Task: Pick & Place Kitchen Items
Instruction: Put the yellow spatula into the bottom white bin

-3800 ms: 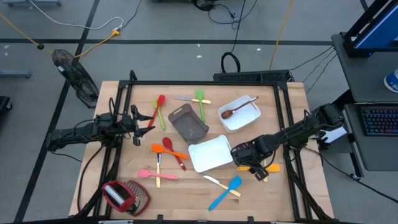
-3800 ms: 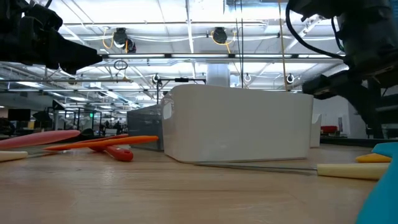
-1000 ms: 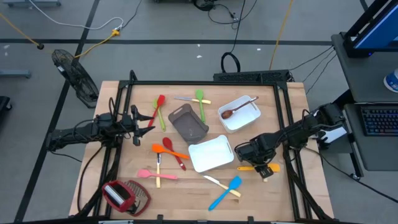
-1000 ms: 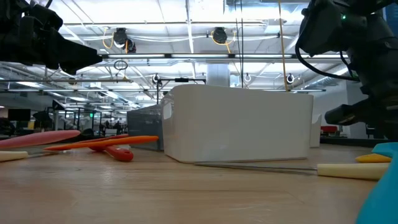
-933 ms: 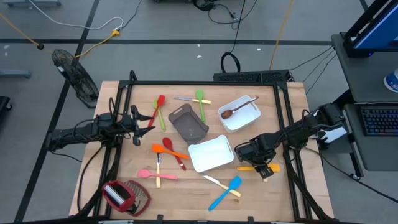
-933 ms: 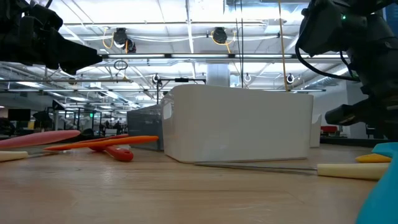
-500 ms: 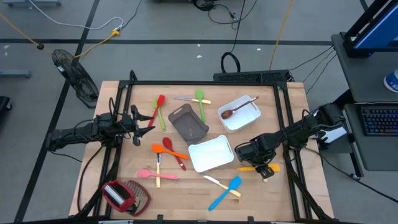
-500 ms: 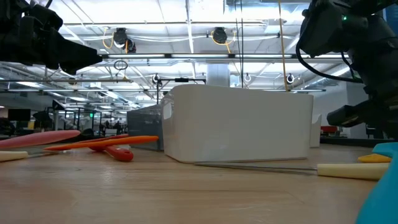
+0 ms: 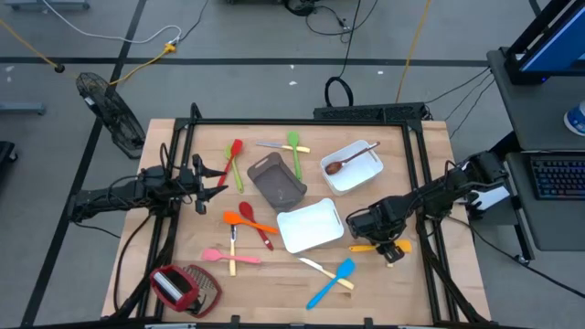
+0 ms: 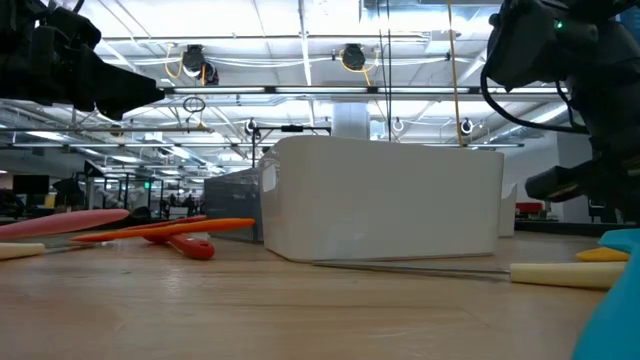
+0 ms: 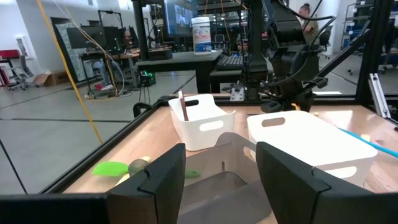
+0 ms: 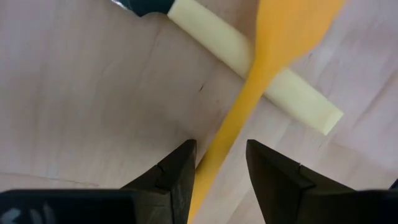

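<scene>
Target as we read it: the yellow spatula (image 12: 261, 65), lying flat on the wooden surface (image 9: 201, 233) near its right edge, just right of the white tray (image 9: 309, 226). In the right wrist view its handle runs straight into the gap between the right arm's fingers (image 12: 177, 171), the blade end pointing away. So the long axis lies along the wrist camera's forward line, not across the gap. It crosses over a pale-handled utensil (image 12: 286, 90), the two touching where they cross.

Right gripper (image 9: 377, 239) sits directly over the spatula; in the high view only the orange-yellow ends poke out from under it. Fingers stand part open, one either side of the handle. We can't tell if the pads touch it yet; we judge it not gripped.

Left gripper (image 9: 218, 179) waits far off over the left side, fingers half open and empty, facing the grey-brown tray (image 11: 217, 190). The right arm is clearly the nearer one.

Our call: step in hand is closing on the spatula handle. The fingers straddle it well already. Risk is dragging the pale-handled utensil along, since the spatula lies on top of it.

The blue spatula (image 9: 331, 282) lies nearby, toward the surface's front edge.
</scene>
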Robot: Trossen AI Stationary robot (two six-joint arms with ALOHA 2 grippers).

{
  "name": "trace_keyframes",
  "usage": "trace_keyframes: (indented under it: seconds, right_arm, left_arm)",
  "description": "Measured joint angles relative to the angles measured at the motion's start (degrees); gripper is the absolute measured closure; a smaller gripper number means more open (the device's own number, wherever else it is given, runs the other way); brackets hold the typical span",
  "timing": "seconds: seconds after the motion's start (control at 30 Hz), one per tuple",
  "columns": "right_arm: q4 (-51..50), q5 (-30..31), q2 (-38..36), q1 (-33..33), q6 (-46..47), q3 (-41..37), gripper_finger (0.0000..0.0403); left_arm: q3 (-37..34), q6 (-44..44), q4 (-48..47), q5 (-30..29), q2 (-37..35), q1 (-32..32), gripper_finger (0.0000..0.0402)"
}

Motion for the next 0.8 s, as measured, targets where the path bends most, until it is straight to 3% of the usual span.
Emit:
trace_keyframes:
  seconds: [0.8]
  right_arm:
    - [-1.6,1.2,0.0,0.0,-8.9,0.0,0.0261]
  left_arm:
    - [0.0,0.0,0.0,0.0,0.0,0.0,0.0199]
